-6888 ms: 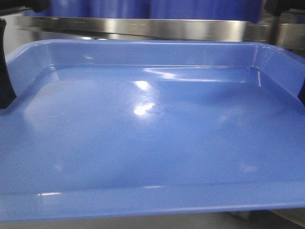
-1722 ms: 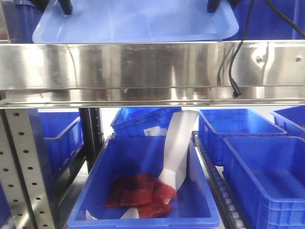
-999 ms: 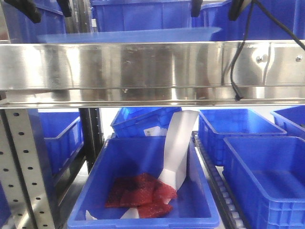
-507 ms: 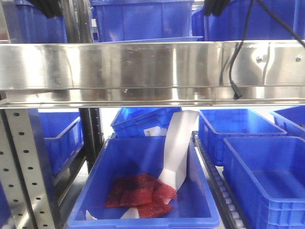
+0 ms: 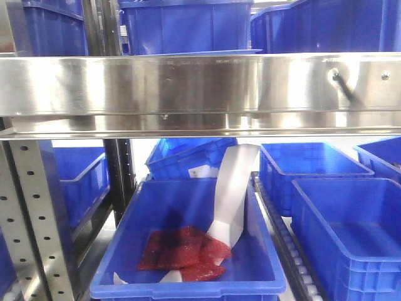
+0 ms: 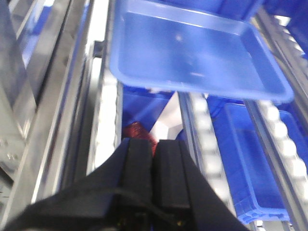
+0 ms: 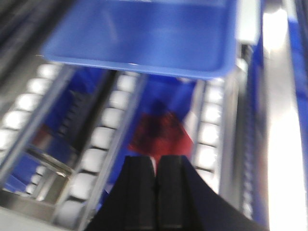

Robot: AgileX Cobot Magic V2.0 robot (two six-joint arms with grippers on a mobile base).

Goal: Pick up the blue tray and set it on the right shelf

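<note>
You see the blue tray [image 6: 192, 50] lying flat on the roller tracks of the right shelf [image 5: 188, 84], set back from the shelf's shiny steel front rail. In the front view only a thin sliver of the tray's rim [image 5: 194, 52] shows above that rail, near the middle of the shelf's front edge, with deep blue crates [image 5: 185, 25] standing behind it.

Your left claw [image 6: 154, 159] hangs clear of the tray, short of its near rim, with its two black fingers [image 6: 137, 161] pressed together and nothing between them. Your right claw [image 7: 155, 185] is likewise apart from the tray [image 7: 144, 33], fingers [image 7: 139, 187] pressed together and empty. The right wrist view is blurred, so the exact gap between that claw and the tray's rim is hard to judge.

White rollers [image 6: 204, 130] run along the shelf under and in front of the tray. Below the shelf, a blue crate [image 5: 188, 251] holds red packets [image 5: 185, 248] and a curled white sheet [image 5: 233, 191]. More blue crates [image 5: 344, 232] sit to its right, and a perforated grey upright post [image 5: 37, 219] stands at the left.
</note>
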